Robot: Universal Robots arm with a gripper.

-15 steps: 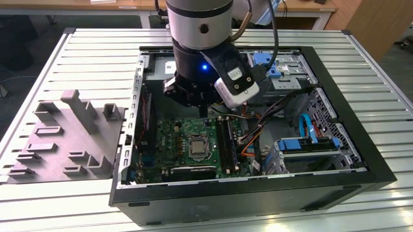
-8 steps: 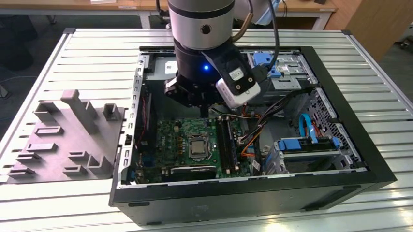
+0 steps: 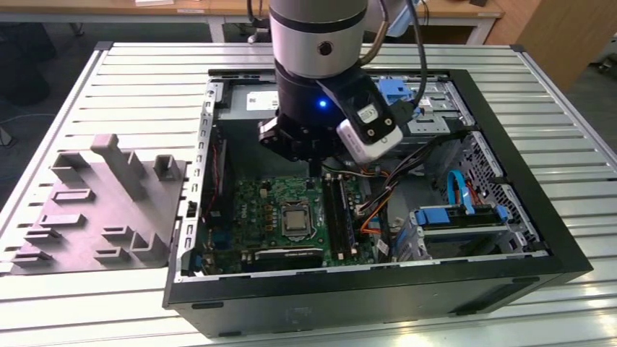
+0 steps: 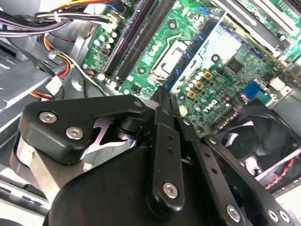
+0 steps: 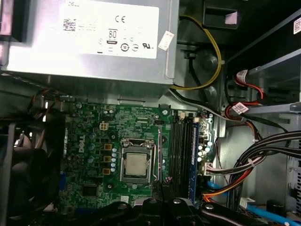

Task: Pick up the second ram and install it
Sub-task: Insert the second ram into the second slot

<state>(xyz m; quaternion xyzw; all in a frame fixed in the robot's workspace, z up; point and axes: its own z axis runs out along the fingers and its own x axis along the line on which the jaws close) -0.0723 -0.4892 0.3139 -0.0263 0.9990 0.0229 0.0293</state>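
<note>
My gripper (image 3: 314, 165) hangs inside the open computer case (image 3: 482, 282), just above the green motherboard (image 3: 260, 206). In the second wrist view its fingers (image 4: 162, 108) are pressed together on the second ram (image 4: 197, 44). The ram is seen edge-on as a thin blue-green strip reaching out from the fingertips over the board. The black memory slots (image 3: 334, 210) (image 4: 134, 40) (image 5: 178, 155) lie beside the silver processor socket (image 5: 136, 165), a little to the exterior view's right of the gripper. A blue strip (image 5: 194, 155) runs along the slots' outer side.
A grey power supply (image 5: 94, 37) sits at the back of the case. Cable bundles (image 5: 249, 169) crowd the space beside the slots. A black fan (image 4: 254, 141) stands at the board's edge. A drive bay with blue clips (image 3: 463, 217) is at the exterior view's right, and a grey moulded fixture (image 3: 97, 210) lies outside the case.
</note>
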